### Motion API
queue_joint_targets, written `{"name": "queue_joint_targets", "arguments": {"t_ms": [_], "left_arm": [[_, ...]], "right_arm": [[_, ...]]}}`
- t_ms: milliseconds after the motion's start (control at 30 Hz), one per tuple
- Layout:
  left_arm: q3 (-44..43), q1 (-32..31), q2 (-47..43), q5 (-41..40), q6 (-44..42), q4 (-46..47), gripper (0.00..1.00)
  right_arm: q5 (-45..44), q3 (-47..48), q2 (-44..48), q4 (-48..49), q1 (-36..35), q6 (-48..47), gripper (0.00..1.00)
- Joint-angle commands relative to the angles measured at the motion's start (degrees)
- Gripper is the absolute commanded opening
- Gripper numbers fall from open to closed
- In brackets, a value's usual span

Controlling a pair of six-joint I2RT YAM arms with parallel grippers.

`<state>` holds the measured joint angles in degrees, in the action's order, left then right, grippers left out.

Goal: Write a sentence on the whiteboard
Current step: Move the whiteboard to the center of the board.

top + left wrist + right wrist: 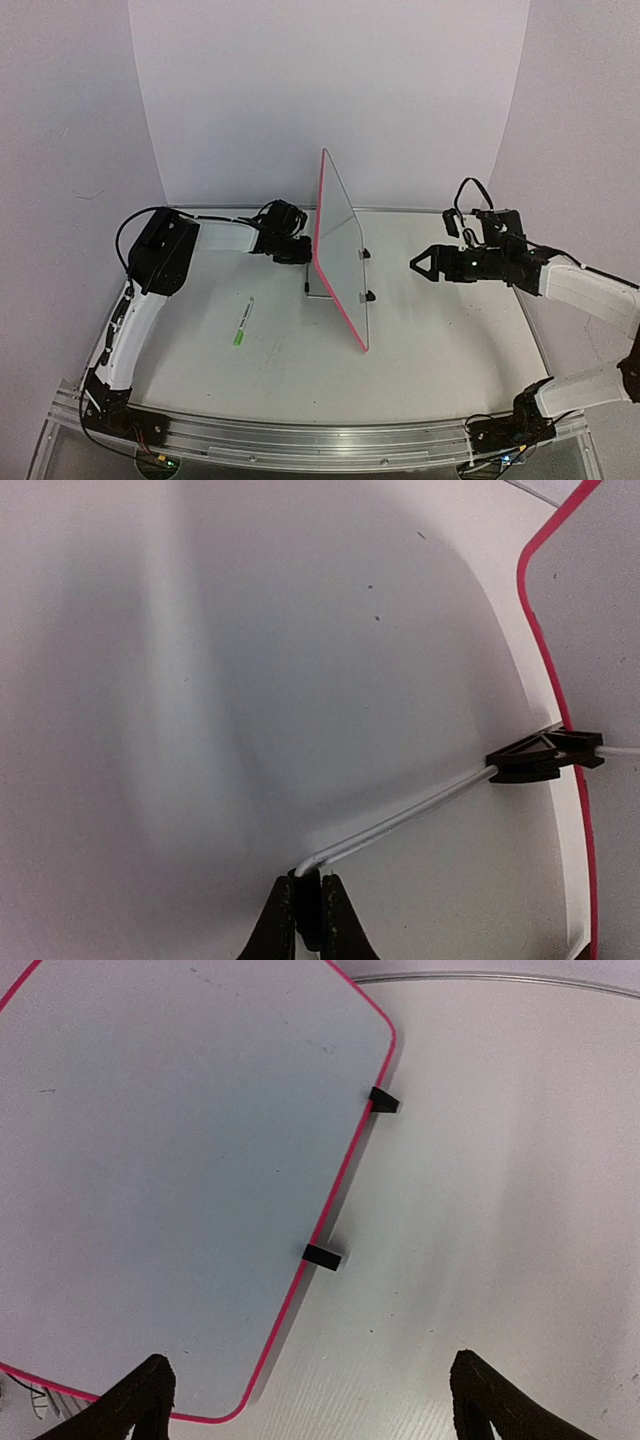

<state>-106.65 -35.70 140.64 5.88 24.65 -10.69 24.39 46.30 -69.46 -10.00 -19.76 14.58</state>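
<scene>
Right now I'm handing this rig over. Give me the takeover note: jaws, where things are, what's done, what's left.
Left gripper: jaws shut on the white wire stand at the back of the board.
Right gripper: jaws open and empty, facing the board's other face, apart from it.
Rectangular white whiteboard with pink-red rim: upright on its stand mid-table. Both faces look blank in the wrist views.
Green-and-white marker pen: lying on the table on the left arm's side, not held.
Done: stand gripped.
Left: pick up the marker and write the whole sentence.
</scene>
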Motion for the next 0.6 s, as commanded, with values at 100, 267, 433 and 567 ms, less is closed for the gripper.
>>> {"name": "queue_joint_targets", "arguments": {"t_ms": [100, 267, 433, 567], "left_arm": [[-10.19, 2.22, 10.44, 18.13, -17.34, -8.72, 0.0], [-8.23, 2.31, 7.02, 18.34, -15.55, -8.68, 0.11], [-1.62, 2.31, -0.58, 18.19, -12.94, -6.39, 0.49], [5.3, 3.23, -7.84, 15.76, -10.78, -3.49, 0.69]], "right_arm": [[5.8, 0.76, -7.23, 9.31, -5.75, -5.41, 0.8], [6.59, 0.74, -15.04, 12.97, -8.18, -6.64, 0.68], [1.83, 2.6, -22.49, 16.28, -12.2, -8.38, 0.59], [0.71, 2.01, -28.36, 23.91, -12.77, -7.73, 0.56]]}}
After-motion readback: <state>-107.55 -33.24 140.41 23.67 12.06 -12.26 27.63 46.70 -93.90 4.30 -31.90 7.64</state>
